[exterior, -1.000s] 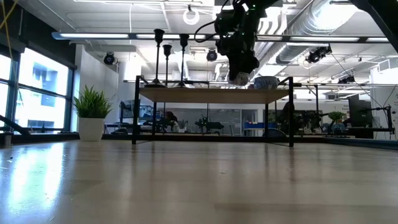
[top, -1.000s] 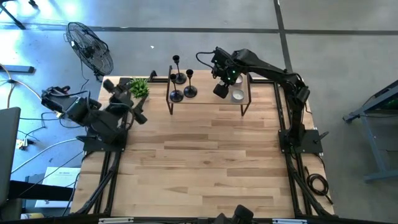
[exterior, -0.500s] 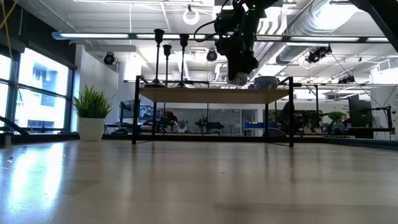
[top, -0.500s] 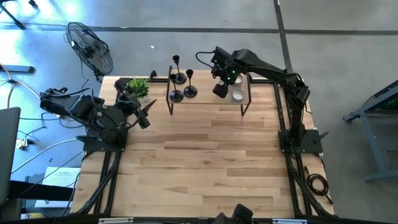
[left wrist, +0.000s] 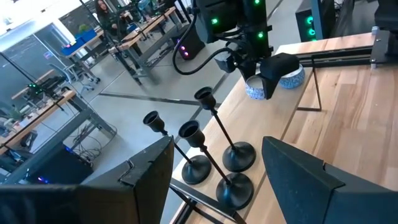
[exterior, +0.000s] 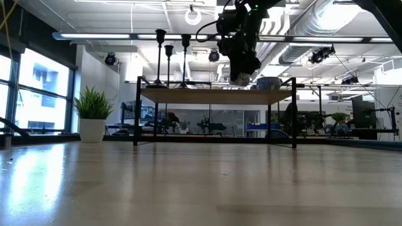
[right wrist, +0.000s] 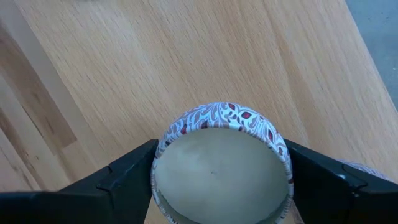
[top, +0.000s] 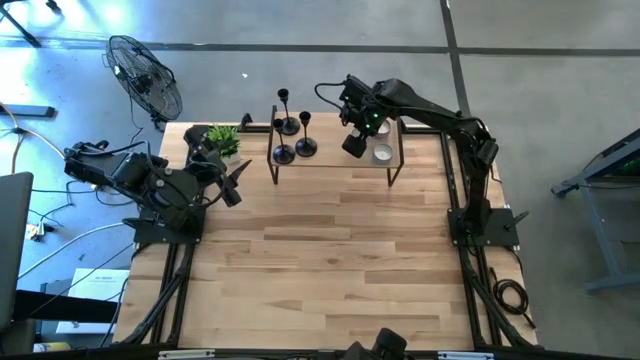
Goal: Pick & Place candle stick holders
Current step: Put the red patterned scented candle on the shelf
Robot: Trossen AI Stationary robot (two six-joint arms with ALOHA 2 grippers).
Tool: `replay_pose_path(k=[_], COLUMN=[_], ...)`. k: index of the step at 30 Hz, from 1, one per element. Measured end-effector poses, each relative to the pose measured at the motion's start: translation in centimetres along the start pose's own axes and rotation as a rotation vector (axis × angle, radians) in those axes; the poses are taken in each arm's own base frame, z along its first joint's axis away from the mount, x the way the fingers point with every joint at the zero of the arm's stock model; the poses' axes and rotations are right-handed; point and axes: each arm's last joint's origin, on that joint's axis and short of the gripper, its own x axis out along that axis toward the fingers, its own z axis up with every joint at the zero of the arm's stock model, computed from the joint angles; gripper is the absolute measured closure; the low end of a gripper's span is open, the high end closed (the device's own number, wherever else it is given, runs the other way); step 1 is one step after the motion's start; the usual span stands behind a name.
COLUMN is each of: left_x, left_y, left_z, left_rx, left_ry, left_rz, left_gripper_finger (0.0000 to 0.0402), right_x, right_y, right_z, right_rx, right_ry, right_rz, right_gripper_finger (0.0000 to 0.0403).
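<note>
— What stands on the table [top: 330,250]?

— A low wooden shelf [top: 335,158] at the far edge. Three black candle stick holders [top: 292,135] cluster at its left end, with two patterned tealight cups at its right end.

— And the arms?

— The right gripper [top: 354,147] hangs over the shelf. One patterned cup [right wrist: 221,165] sits squarely between its spread fingers [right wrist: 121,177], a dark finger close on either side — whether they press it I cannot tell. The second cup [top: 382,154] lies just beside. The left gripper [top: 232,185] waits near the plant [top: 223,140], jaws apart, holding nothing.
</note>
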Motion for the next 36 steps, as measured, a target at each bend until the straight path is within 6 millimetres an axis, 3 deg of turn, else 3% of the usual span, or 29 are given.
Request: replay_pose_path(k=[7, 16, 36], left_x=[0.0, 0.0, 0.0], left_y=[0.0, -0.1, -0.1], left_z=[0.0, 0.0, 0.0], left_rx=[-0.001, -0.027, -0.016], left_ry=[0.000, 0.001, 0.003], left_rz=[0.000, -0.023, -0.022], left_gripper_finger=[0.0163, 0.0163, 0.0163], right_x=[0.0, 3.0, 3.2], right_y=[0.0, -0.1, -0.1], right_z=[0.0, 0.5, 0.7], right_rx=[0.000, 0.002, 0.000], right_ry=[0.001, 0.072, 0.066], right_rz=[0.009, -0.002, 0.003], right_gripper_finger=[0.0097, 0.0096, 0.0096])
